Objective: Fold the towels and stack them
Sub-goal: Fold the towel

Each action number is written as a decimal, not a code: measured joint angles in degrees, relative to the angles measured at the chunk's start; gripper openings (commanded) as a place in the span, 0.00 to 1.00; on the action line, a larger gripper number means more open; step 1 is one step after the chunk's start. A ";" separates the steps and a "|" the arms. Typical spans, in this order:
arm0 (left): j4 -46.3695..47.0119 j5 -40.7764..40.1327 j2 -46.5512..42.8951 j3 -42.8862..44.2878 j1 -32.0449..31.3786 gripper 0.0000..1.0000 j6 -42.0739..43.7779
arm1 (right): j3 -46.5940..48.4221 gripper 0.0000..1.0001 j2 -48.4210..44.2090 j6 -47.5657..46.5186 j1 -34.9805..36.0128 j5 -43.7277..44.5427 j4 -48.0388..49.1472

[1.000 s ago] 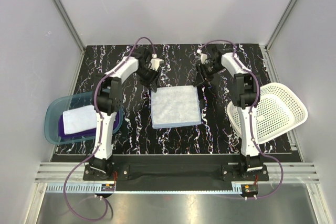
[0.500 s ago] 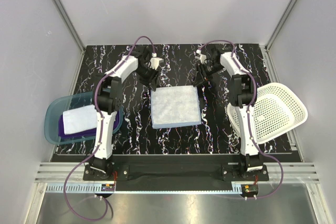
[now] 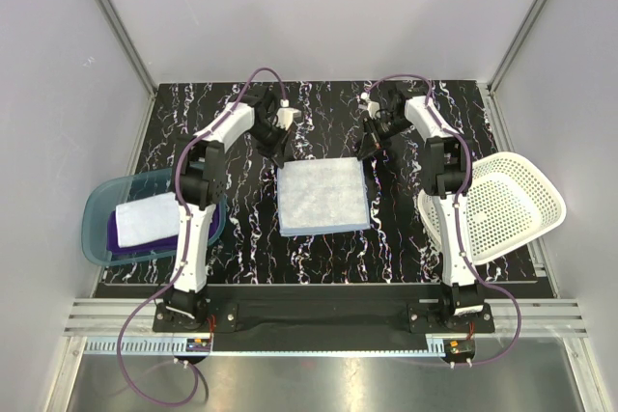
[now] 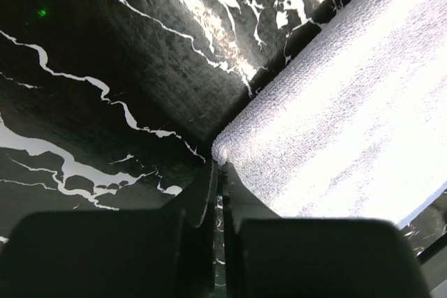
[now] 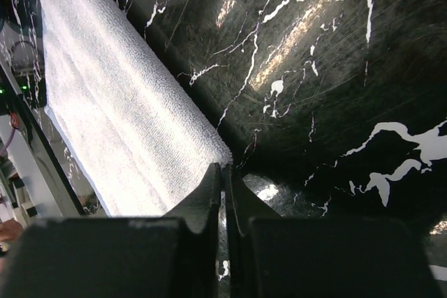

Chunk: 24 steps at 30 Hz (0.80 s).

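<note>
A pale blue towel [image 3: 323, 197] lies flat in the middle of the counter [image 3: 193, 132]. The left jaws, closed to a thin slit, sit at its upper left corner — the right jaws likewise at the upper right; whether either pinches cloth, I cannot tell. Far left, a white towel [image 3: 147, 214] tops a purple one [image 3: 117, 235] in a tub [image 3: 94, 202].
</note>
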 measured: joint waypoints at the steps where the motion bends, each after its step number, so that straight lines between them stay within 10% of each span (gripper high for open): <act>1: -0.02 0.15 0.13 0.20 -0.02 0.00 0.09 | -0.02 0.00 0.00 -0.11 0.00 0.02 0.02; 24: 12.96 -2.03 -12.17 -9.68 -0.35 0.00 -6.88 | -26.29 0.00 -21.81 3.63 -0.13 7.58 25.05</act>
